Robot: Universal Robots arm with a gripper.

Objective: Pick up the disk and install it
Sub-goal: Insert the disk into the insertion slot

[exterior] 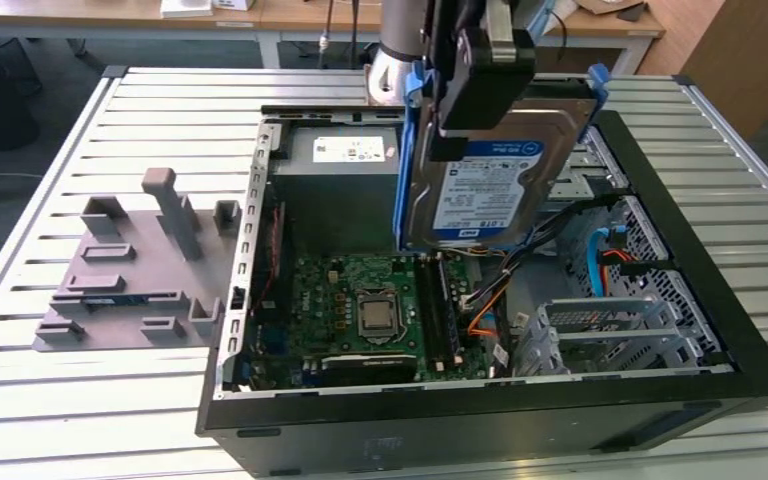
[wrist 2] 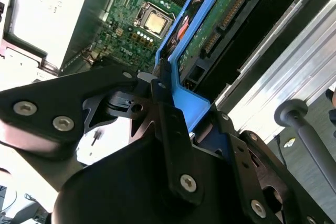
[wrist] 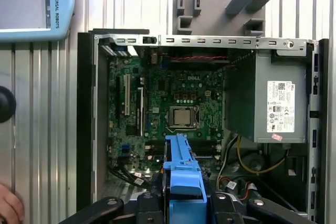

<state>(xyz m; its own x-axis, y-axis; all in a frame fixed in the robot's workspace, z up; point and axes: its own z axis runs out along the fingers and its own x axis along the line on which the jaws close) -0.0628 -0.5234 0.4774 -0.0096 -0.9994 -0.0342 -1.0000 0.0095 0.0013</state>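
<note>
Disk: is hanging in the air over the open computer case, standing almost on end and leaning a little. Its white-and-blue label is facing outward in the exterior view. It is sitting above the middle of the case, between the grey power supply box and the case wall with the drive cage. It is touching nothing inside the case.

Gripper: is closing down on the disk's upper end, with the fingers pinching the blue rail from both sides. It is carrying the disk's whole weight.

Below the disk: the green motherboard is lying flat on the case floor, and orange and black cables are trailing near the disk's lower end.

Table: is carrying the case, with a grey holding fixture standing beside the case toward the table's edge on the exterior view's left.

Person: a hand is resting at the table's edge, well apart from the case.

Step, as I judge it: the arm is carrying the disk toward its bay.

Doing it well, as I judge it: because the grip is taking only one end, the disk is likely wanting slow travel so it is not swinging. The rails are needing to line up squarely with the bay, and the lower end is needing to stay clear of the cables and the motherboard.
</note>
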